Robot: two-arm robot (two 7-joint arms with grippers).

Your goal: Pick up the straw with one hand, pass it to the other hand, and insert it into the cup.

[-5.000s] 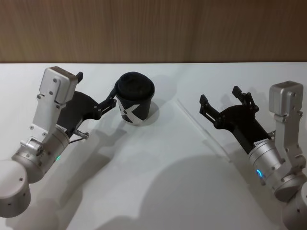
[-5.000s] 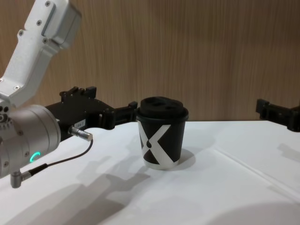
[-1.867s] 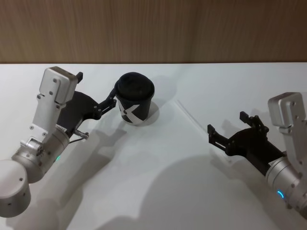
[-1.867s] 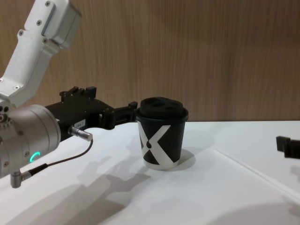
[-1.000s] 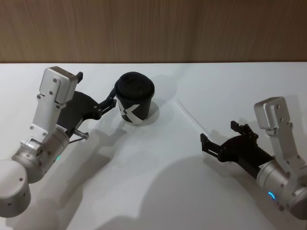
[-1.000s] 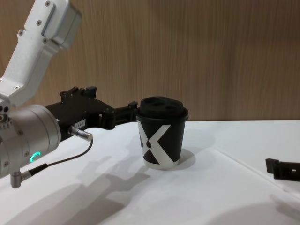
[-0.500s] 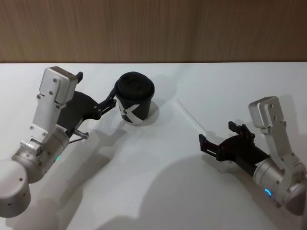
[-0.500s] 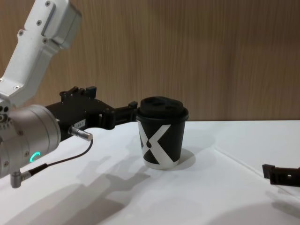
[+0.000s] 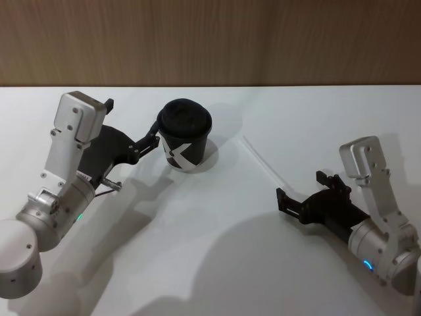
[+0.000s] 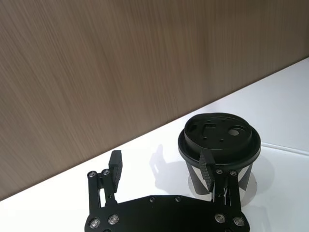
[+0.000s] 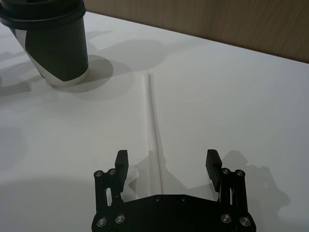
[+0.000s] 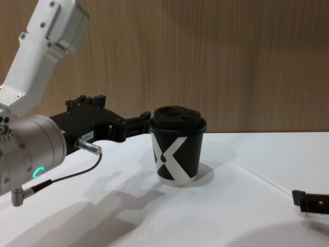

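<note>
The job was at its first step: picking up the straw. The right pincer hung low over the white table. Its two fingers were spread wide and held nothing. The straw lay flat on the table. Its near end sat between those fingers, a bit closer to one finger than the other. The rest of the straw ran straight out ahead of the pincer, toward the cup. The cup stood upright with its lid on, about level with the straw's far end and off to its left.

The left pincer waited by the cup. Its fingers were spread wide too, and it held nothing. The cup was right at the tip of one finger. I could not tell if they touched.

I think the next move was for the right pincer to sink down a tiny bit more and close on the straw. The straw was thin and flat, so the fingers would need to get very low. They might scrape the table, or the straw might slip out.

There was lots of bare table ahead of the right pincer, and between it and the left pincer. That looked like good room to lift the straw and hand it over. The table's back edge met a wooden wall, far behind the cup and out of the way.
</note>
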